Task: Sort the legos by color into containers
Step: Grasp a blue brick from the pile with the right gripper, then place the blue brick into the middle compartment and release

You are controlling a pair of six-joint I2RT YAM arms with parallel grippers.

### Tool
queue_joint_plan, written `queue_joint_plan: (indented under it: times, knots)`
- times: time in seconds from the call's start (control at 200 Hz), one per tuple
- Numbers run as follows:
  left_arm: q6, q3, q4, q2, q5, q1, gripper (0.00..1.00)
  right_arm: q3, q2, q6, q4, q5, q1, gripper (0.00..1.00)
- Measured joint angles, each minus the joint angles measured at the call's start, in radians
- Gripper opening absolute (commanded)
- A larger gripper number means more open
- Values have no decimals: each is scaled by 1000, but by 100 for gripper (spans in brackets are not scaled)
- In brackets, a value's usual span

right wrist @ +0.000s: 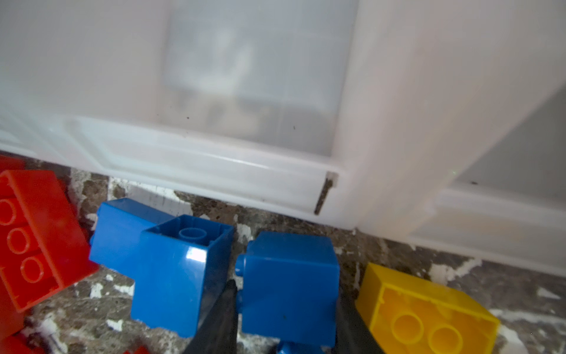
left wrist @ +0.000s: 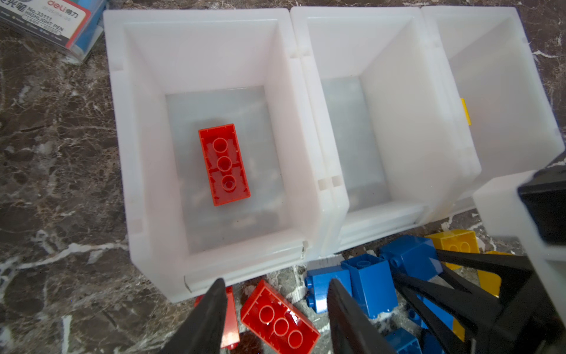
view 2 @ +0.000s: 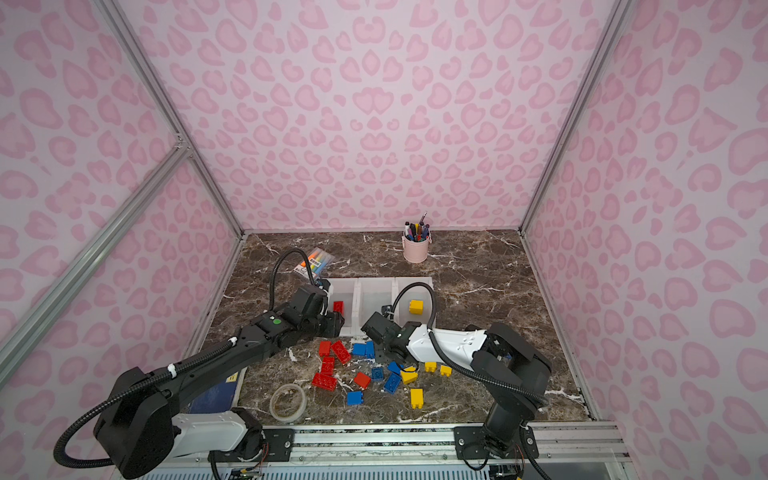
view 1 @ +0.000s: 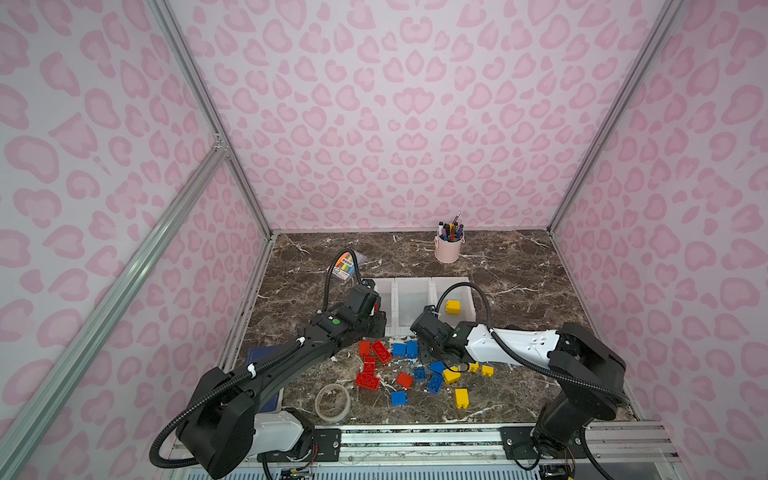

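Note:
Three joined white containers (view 1: 411, 279) stand mid-table. The left one (left wrist: 116, 122) holds a red lego (left wrist: 223, 164), the right one a yellow lego (view 1: 453, 306), and the middle one (left wrist: 382, 92) holds nothing. Loose red (view 1: 381, 351), blue (view 1: 399, 397) and yellow (view 1: 461, 397) legos lie in front of them. My left gripper (left wrist: 275, 294) hangs open at the left container's front lip, above an upturned red lego (left wrist: 280, 325) on the table. My right gripper (right wrist: 286, 306) is down in the pile, both fingers against the sides of a small blue lego (right wrist: 291, 275) in front of the middle container.
A pink pen cup (view 1: 449, 249) stands at the back. A pack of highlighters (view 1: 348, 268) lies behind the left container. A tape roll (view 1: 332, 402) and a dark blue book (view 1: 259, 357) lie at the front left. The two grippers work close together.

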Motion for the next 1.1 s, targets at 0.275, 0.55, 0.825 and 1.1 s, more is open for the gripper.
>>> queue_joint_plan:
  times: [0.275,0.55,0.825,1.1]
  knots:
    - [0,0,-5,-19,-5,0,56,25,-65,-2,-51,19,42,37]
    - [0,-2,-18,-40,-8,-2,56,147,-93,-70,-115,48,13,37]
    - [-11,-18,-26,-64,-8,-21,56,260,26,-186,-110,22,-106,37]
    - [-27,-34,-36,-75,-8,-41,56,312,102,-231,-95,-16,-146,52]
